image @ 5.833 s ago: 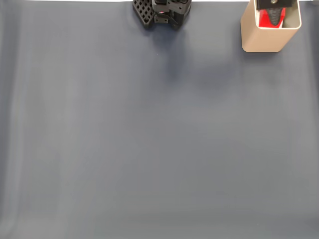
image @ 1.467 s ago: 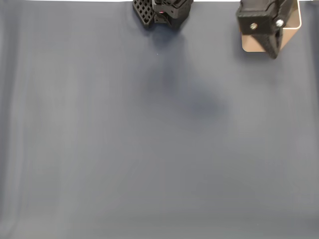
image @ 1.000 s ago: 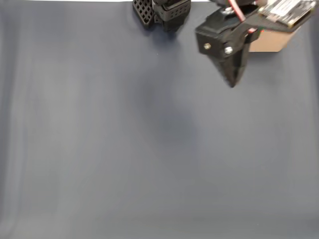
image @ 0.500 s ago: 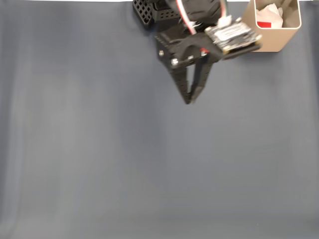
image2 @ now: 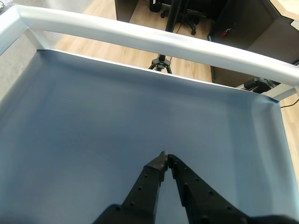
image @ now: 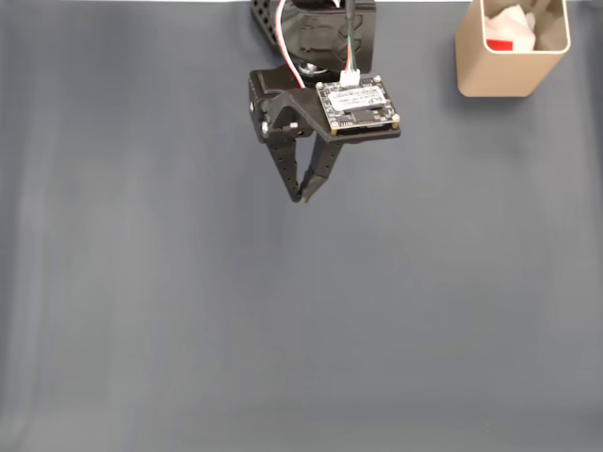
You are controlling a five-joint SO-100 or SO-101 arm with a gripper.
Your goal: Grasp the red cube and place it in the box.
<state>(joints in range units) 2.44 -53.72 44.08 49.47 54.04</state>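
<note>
The beige box [image: 504, 71] stands at the top right of the fixed view. Inside it, against the white lining, a piece of the red cube [image: 499, 44] shows. My black gripper [image: 303, 197] hangs over the blue-grey mat at upper centre, well to the left of the box, with a black circuit board on its back. Its fingertips meet at a point with nothing between them. In the wrist view the gripper [image2: 165, 156] rises from the bottom edge, its tips touching above bare mat.
The arm's black base [image: 316, 24] sits at the top edge of the fixed view. The wrist view shows the table's raised white rim [image2: 154, 39] at the far side, with wooden floor and a tripod [image2: 161, 63] beyond it.
The gripper has swung left, away from the box, and out over the mat. It went from above the box to upper centre. The red cube now shows in the box.
</note>
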